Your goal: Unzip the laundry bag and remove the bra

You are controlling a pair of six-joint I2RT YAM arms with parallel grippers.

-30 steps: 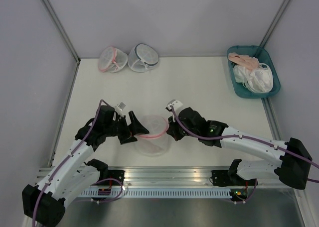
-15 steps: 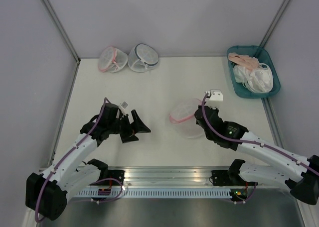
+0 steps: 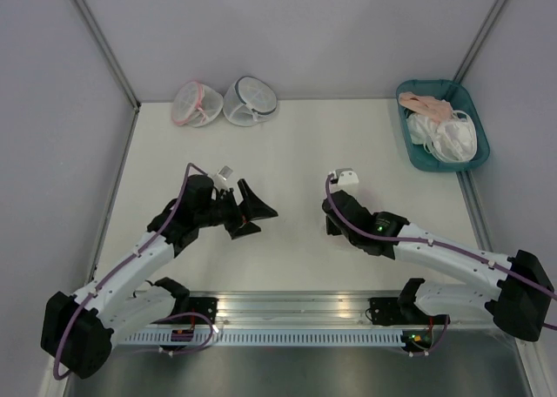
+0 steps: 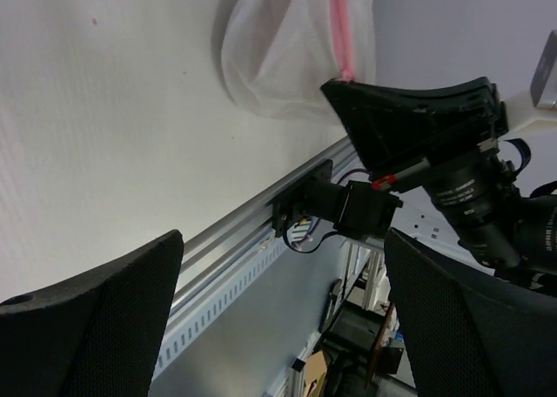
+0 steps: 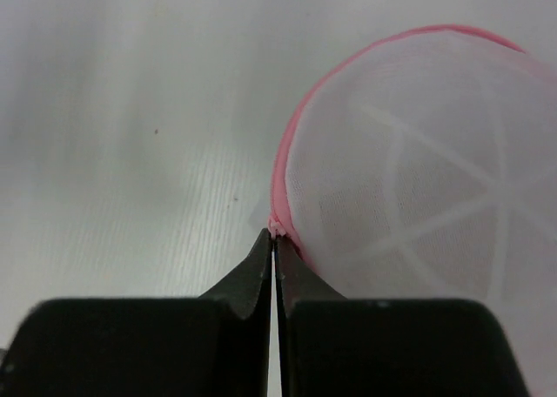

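Observation:
The laundry bag, white mesh with a pink zipper rim, hangs from my right gripper, which is shut on the zipper end at the rim. In the top view the bag is hidden under my right wrist. The left wrist view shows the bag dangling from the right gripper above the table. My left gripper is open and empty, to the left of the bag and apart from it. No bra shows inside the bag. Pale pink bras lie in the tray.
A teal tray at the back right holds pink and white garments. A pink-rimmed mesh pouch and a grey-trimmed one sit at the back left. A metal rail runs along the near table edge.
The left gripper stayed open, shifting slightly right. The right gripper carried the bag off to the right, then swung back; the bag is now hidden under it.

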